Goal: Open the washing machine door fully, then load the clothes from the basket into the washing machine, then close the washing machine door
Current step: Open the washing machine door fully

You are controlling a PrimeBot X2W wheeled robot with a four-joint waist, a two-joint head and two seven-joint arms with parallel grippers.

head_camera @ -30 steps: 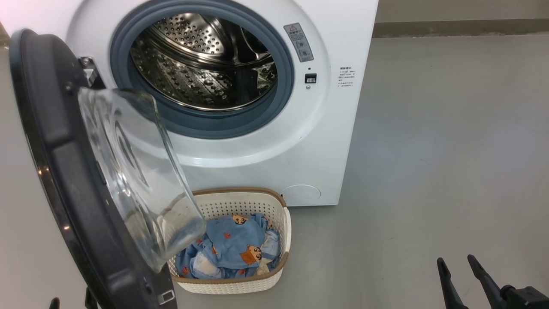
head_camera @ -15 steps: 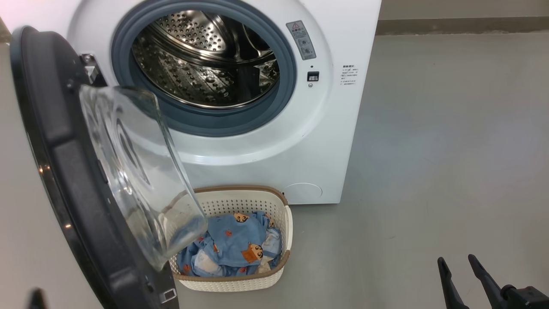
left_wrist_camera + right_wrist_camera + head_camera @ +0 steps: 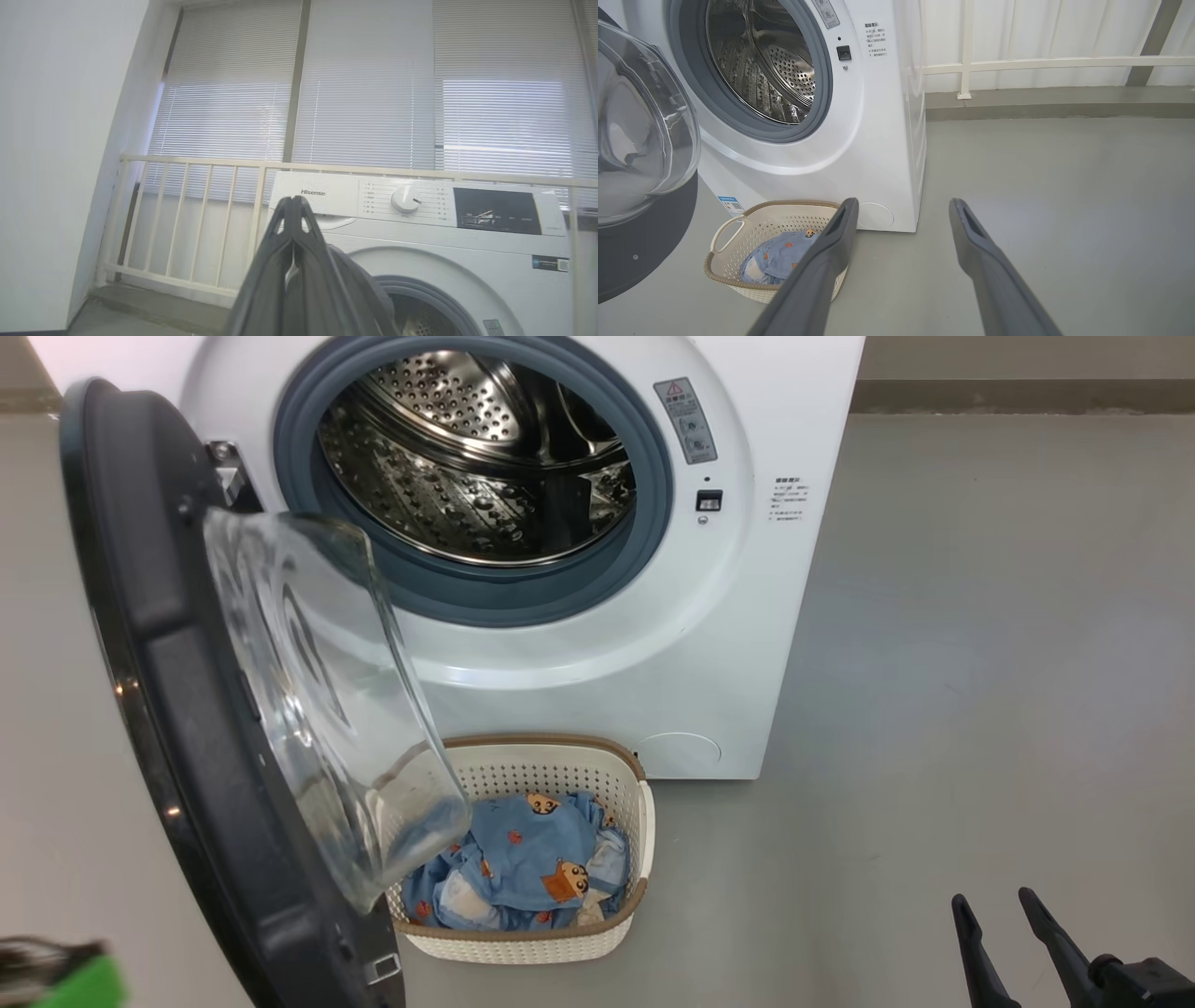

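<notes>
The white washing machine stands with its steel drum exposed. The washing machine door hangs swung out to the left, its glass bowl overhanging the left part of the basket. The basket sits on the floor below the opening and holds the light blue clothes. My right gripper is open and empty at the lower right, well right of the basket. In the left wrist view, my left gripper is shut on nothing and points up at the machine's control panel.
Bare grey floor stretches to the right of the machine. A cream railing and a low curb run behind it, and a white wall closes the left side. A blurred green part sits at the head view's lower left corner.
The head camera has turned, so the whole picture shifted right. My left gripper's fingers closed and left the bottom left corner, where a blurred green part now shows. The right gripper stayed put.
</notes>
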